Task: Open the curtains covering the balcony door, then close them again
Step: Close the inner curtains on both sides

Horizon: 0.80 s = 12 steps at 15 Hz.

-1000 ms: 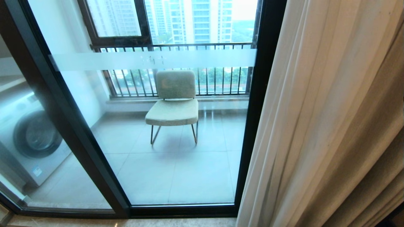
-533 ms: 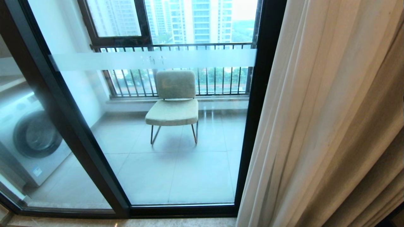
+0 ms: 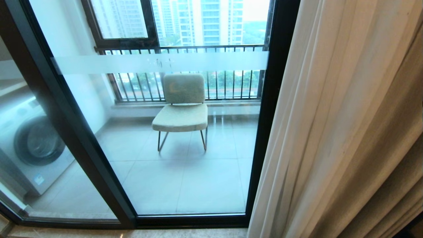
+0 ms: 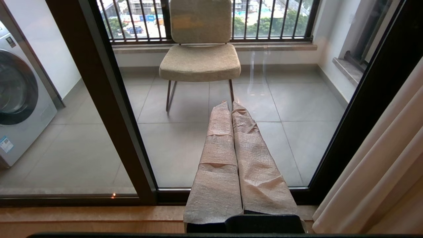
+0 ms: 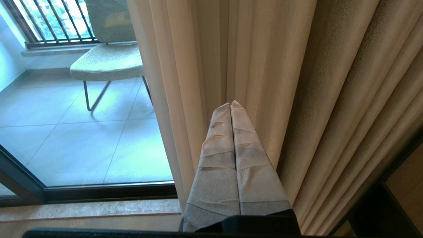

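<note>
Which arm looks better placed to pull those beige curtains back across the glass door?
Probably the right: its gripper, jaws shut, points into the gathered beige pleated curtains. The left gripper faces the bare dark-framed glass door.

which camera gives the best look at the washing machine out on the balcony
The left wrist view: the washing machine shows its round door, white front and a label through the glass. The head view shows it hazier behind the balcony door. The right wrist view misses it entirely.
</note>
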Available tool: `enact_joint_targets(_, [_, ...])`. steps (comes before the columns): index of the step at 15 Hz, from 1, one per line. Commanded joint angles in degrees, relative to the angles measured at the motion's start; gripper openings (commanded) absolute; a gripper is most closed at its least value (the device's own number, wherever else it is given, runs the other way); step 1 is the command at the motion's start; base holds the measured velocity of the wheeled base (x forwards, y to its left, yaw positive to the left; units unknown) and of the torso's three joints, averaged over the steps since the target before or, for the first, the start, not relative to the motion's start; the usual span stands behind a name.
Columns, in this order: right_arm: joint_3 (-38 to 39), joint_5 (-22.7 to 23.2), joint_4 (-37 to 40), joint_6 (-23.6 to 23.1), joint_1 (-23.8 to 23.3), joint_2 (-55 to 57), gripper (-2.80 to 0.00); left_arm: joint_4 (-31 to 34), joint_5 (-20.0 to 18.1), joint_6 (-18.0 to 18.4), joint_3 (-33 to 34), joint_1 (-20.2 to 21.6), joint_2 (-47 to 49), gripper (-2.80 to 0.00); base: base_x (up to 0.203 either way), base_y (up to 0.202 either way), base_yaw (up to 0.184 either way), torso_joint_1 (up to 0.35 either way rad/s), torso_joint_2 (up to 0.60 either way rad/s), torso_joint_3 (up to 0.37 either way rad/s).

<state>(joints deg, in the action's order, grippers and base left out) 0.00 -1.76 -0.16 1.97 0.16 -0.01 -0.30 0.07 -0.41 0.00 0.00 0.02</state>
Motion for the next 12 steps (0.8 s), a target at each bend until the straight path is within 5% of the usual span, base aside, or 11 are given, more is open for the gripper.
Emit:
enact_joint_targets(1, [0.0, 0.01, 0.03, -0.13, 0.02, 0.01, -2.8, -0.05, 0.01, -0.02, 0.0, 0.0, -0.02, -2.8, 0.0, 0.0, 0.0, 0.0, 0.0, 0.0])
enact_joint_targets(12, [-1.87, 3.28, -3.84, -2.67, 0.02, 0.01, -2.8, -0.05, 0.01, -0.02, 0.0, 0.0, -0.02, -2.8, 0.0, 0.0, 0.0, 0.0, 0.0, 0.0])
